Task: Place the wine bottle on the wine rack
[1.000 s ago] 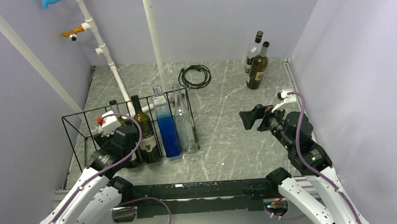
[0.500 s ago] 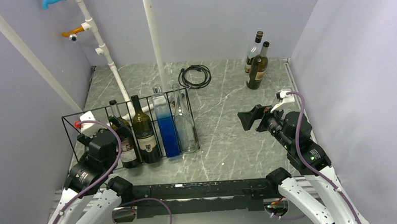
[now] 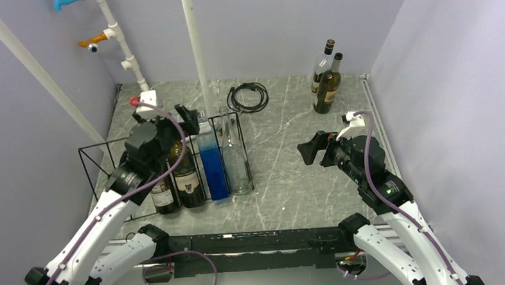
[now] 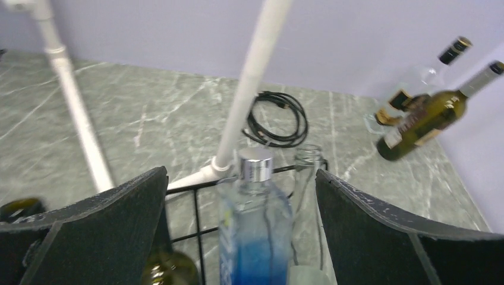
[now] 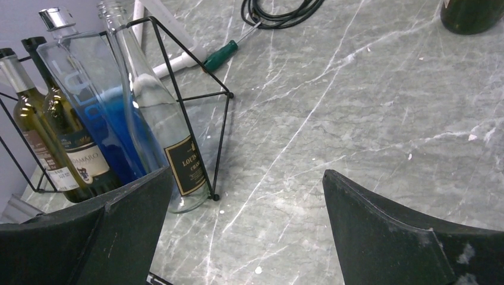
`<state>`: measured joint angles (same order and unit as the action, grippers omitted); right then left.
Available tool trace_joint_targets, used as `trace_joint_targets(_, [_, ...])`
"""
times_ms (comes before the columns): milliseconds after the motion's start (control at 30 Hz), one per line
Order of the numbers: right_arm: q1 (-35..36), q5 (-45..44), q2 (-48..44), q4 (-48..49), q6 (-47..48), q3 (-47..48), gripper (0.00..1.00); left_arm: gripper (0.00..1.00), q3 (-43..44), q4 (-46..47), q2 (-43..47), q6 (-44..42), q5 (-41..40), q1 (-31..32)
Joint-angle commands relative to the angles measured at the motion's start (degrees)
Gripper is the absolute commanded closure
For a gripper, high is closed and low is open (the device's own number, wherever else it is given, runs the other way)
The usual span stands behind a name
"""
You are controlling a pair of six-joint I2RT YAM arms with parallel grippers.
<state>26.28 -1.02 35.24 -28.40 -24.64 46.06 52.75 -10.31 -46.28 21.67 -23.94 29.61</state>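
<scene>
— So, which claw goes for the wine?
— My right claw [image 3: 313, 147], I reckon. It hangs wide open and empty over the right half of the tabletop [image 3: 284, 186], and the green bottle [image 3: 328, 88] stands beyond it in the far right corner, well apart. My left claw [image 3: 184, 117] is just as open and holds nothing, but it is up over the rack [image 3: 102, 144] by the left edge, near the blue bottle's [image 3: 211, 163] silver cap.
— How does the green bottle lie?
— Upright, long axis straight up, neck on top. A clear bottle [image 3: 321, 65] stands just behind it, touching or nearly; I cannot tell which. So I'd come in level from the near side, jaws either side of the body.
— Slippery?
— Likely. Smooth round glass, dark olive, with a paper label low on the belly that should give my pads some bite. The rack is thin black wire, an open grid, with four bottles standing at its right end; the left end looks free, though my left arm [image 3: 105, 213] hides part of it
</scene>
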Motion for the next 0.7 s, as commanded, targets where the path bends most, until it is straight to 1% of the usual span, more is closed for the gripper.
trace_joint_targets(0, [0.0, -0.5, 0.9, 1.0, -1.0, 2.0, 0.0, 0.0, 3.6, 6.1, -4.3, -7.5, 12.0, 0.0])
trace_joint_targets(67, [0.0, -0.7, 2.6, 1.3, -1.5, 2.3, 0.0, 0.01, 2.9, 4.4, -5.0, -8.9, 14.0, 0.0])
trace_joint_targets(100, [0.0, -0.7, 3.5, 1.7, -1.6, 2.2, 0.0, 0.0, 2.0, 5.0, -5.0, -9.5, 14.4, 0.0])
trace_joint_targets(167, [0.0, -0.7, 5.4, 4.2, -1.9, 1.0, 0.0, 0.0, 2.0, 4.2, -4.3, -10.2, 15.1, 0.1])
trace_joint_targets(233, [0.0, -0.6, 8.1, 8.3, -3.4, -0.1, 0.0, 0.0, 0.7, 5.8, -3.3, -10.9, 16.9, 0.1])
trace_joint_targets(367, [0.0, 2.0, 16.3, 14.4, -6.5, 0.1, 0.0, 0.0, -0.7, 7.3, -2.1, -11.6, 18.0, 0.2])
trace_joint_targets(433, [0.0, 1.3, 20.4, 14.9, -7.2, 1.6, 0.0, 0.01, -1.1, 7.1, -2.0, -11.6, 17.7, 0.3])
trace_joint_targets(533, [0.0, -4.2, 24.9, 13.9, -6.5, 4.6, 0.0, 0.02, -0.6, 6.5, -2.8, -10.1, 18.6, 0.5])
trace_joint_targets(600, [-0.1, -8.5, 26.7, 14.2, -3.4, 5.5, 0.0, 0.04, 0.1, 5.7, -3.5, -10.3, 20.3, 0.7])
trace_joint_targets(667, [-0.3, -15.3, 28.3, 14.4, 0.2, 6.5, 0.0, 0.04, 0.4, 5.4, -3.4, -11.3, 20.0, 1.1])
